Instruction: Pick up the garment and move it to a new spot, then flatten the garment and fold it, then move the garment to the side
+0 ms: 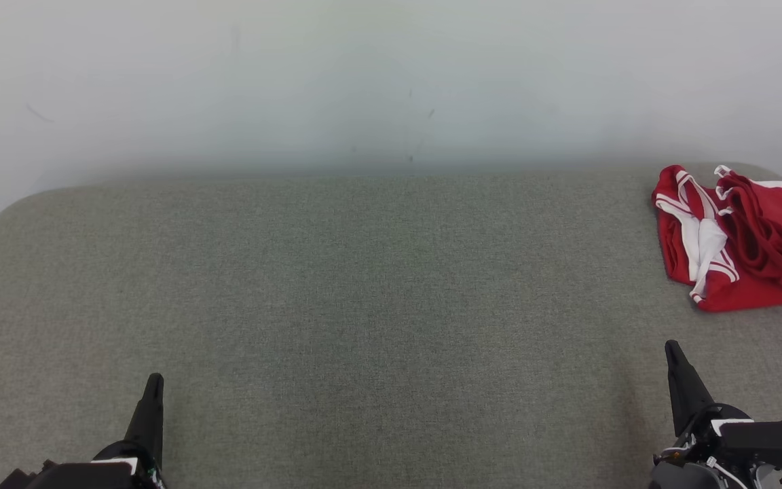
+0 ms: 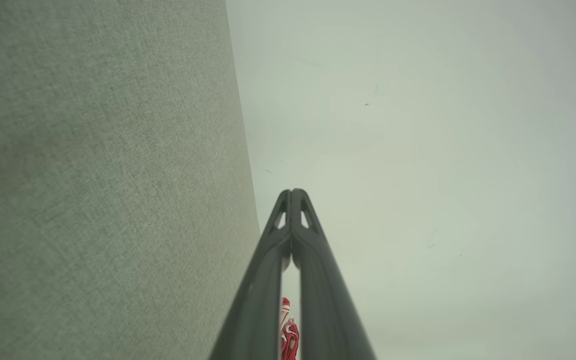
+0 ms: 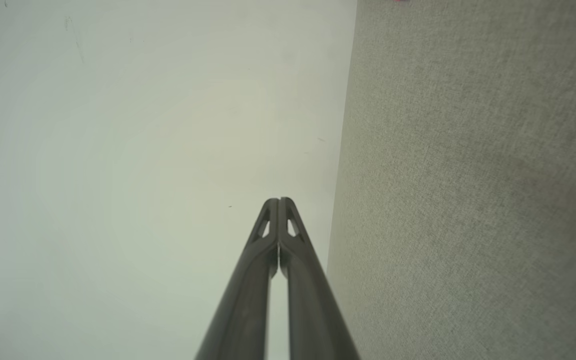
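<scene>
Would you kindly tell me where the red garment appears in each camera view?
Head view: the crumpled red garment with white trim lies at the far right, on the grey woven surface.
Left wrist view: a red sliver at the bottom centre, behind the left claw.
Right wrist view: at most a reddish speck at the top edge; too small to confirm.
Shared landmark: the surface's edge against the pale wall.

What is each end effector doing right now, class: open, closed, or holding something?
Left end effector: closed, holding nothing.
Right end effector: closed, holding nothing; the red garment lies apart from it on the grey surface.
</scene>
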Tool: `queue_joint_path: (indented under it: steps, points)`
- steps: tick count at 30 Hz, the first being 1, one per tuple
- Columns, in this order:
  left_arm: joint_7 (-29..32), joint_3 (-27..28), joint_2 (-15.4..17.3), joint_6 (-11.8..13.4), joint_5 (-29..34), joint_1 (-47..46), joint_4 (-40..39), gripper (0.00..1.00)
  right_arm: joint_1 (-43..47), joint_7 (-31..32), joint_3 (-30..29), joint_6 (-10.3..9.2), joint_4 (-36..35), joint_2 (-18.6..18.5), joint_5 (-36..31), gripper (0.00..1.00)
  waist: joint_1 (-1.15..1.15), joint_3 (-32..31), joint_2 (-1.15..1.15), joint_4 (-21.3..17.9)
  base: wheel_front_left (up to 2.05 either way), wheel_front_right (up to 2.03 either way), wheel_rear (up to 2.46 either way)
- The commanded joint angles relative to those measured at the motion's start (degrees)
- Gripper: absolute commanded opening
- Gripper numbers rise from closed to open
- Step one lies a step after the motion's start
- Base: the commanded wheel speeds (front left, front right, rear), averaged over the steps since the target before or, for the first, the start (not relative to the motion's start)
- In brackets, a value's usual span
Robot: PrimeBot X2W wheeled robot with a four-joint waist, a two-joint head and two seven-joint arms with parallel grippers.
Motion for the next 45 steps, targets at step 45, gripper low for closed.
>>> queue_joint_path:
  steps: [45]
  points:
    - [0.17, 0.28, -0.12, -0.16, -0.16, -0.54, 0.07, 0.00, -0.51, 0.37, -0.52, -0.12, 0.06, 0.39, -0.38, 0.00, 0.00, 0.00, 0.00, 0.00, 0.00, 0.00, 0.00]
